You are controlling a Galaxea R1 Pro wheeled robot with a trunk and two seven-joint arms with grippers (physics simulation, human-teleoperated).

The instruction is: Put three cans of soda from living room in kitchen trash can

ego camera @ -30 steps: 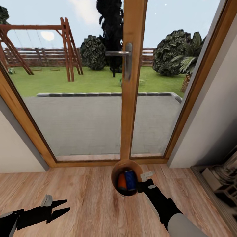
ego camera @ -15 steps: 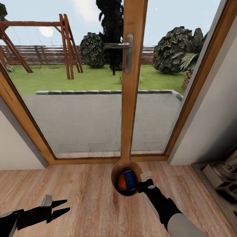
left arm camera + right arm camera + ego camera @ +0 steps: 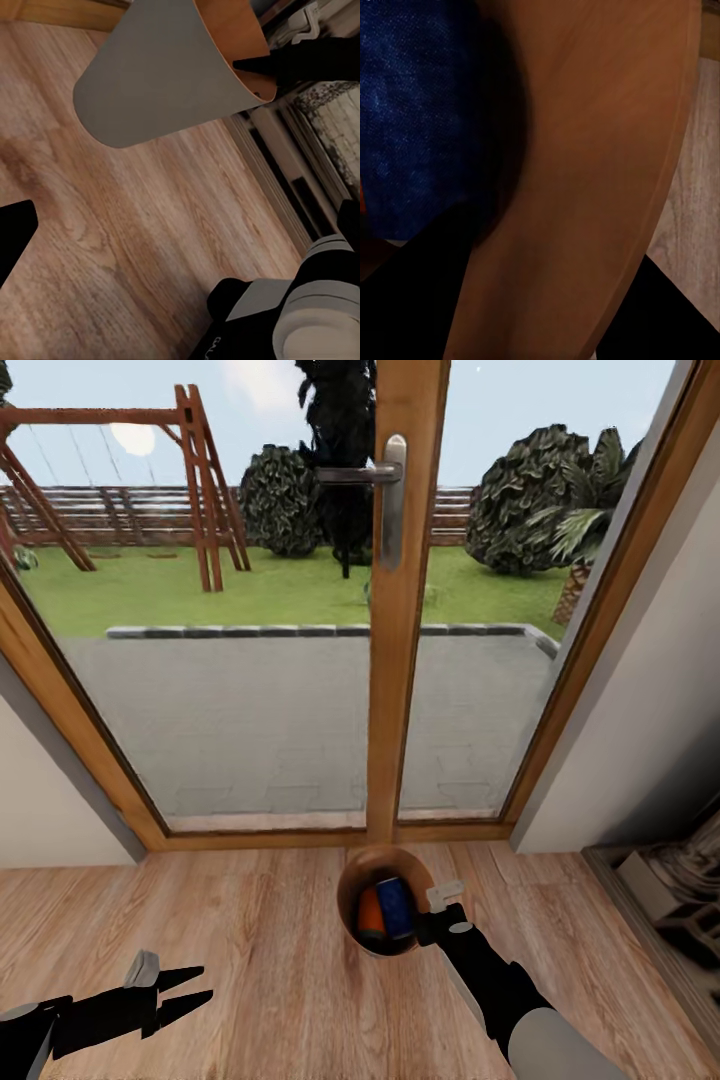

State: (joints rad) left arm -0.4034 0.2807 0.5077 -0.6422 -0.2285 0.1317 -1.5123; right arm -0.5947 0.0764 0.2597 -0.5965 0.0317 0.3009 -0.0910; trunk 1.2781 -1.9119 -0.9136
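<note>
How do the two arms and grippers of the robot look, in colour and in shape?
The left gripper is matte black with two pointed, tapering fingers and a small light-grey block on top. The right gripper is black with a small white piece at its tip; its forearm is black, widening into a rounded light-grey sleeve segment. No cables show.

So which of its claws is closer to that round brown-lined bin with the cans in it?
The right claw: it grips the round brown-lined bin by its rim. The left claw hangs open, well off to the bin's left above the floor.
</note>
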